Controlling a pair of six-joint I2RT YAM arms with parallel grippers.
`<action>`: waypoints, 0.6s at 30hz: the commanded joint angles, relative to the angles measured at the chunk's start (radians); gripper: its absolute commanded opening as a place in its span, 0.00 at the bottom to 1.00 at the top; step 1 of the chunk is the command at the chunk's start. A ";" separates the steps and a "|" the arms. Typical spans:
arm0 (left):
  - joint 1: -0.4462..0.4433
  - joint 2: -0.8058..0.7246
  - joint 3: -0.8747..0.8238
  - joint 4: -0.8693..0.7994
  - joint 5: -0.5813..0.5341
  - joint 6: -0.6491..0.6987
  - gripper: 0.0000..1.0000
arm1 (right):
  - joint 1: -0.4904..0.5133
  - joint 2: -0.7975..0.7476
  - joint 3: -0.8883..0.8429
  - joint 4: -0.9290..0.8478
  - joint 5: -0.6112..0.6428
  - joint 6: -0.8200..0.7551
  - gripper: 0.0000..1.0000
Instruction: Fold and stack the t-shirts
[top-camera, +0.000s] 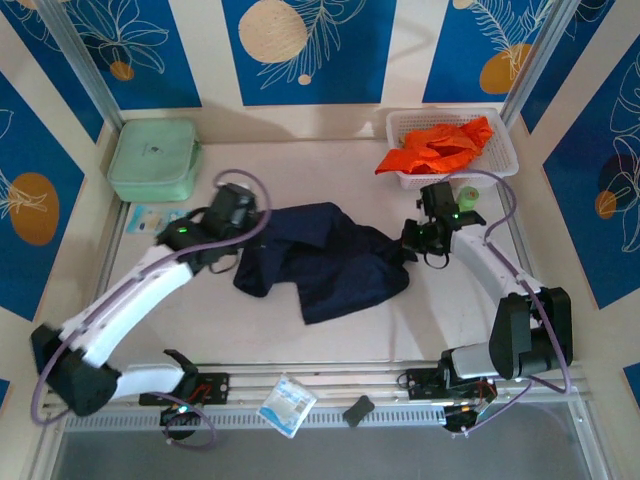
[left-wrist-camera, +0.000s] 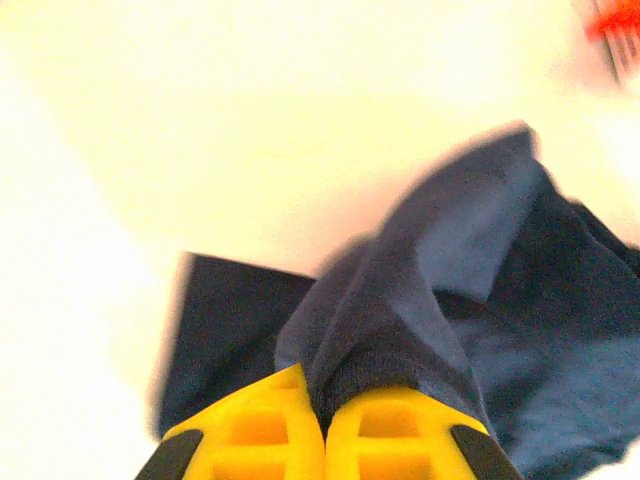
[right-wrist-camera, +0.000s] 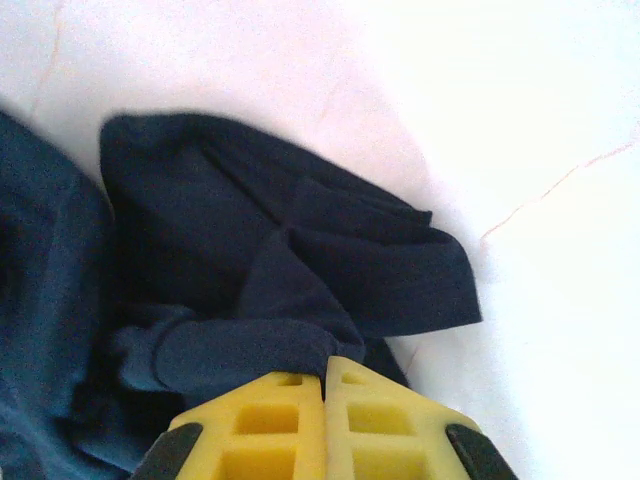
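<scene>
My left claw (left-wrist-camera: 322, 402) and right claw (right-wrist-camera: 326, 385) are clamped on opposite edges, probably hems, of the crumpled dark navy cloth t-shirt (top-camera: 322, 262) lying on the white worktop (top-camera: 330, 180); it looks light and limp, and is best gripped at its bunched edges.

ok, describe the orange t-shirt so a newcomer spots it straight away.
At the far right corner of the table sits a white mesh basket. The orange t-shirt lies crumpled in it. It is the only bright cloth; the navy t-shirt mid-table is nearly black.
</scene>
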 joint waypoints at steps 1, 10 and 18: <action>0.104 -0.087 0.039 -0.173 -0.071 0.088 0.00 | -0.052 0.018 0.074 -0.025 0.057 -0.045 0.00; 0.299 -0.077 0.025 -0.159 -0.056 0.170 0.00 | -0.112 0.155 0.258 -0.041 0.095 -0.080 0.00; 0.355 -0.003 0.050 -0.105 0.017 0.190 0.00 | -0.103 0.296 0.372 -0.073 0.100 -0.070 0.23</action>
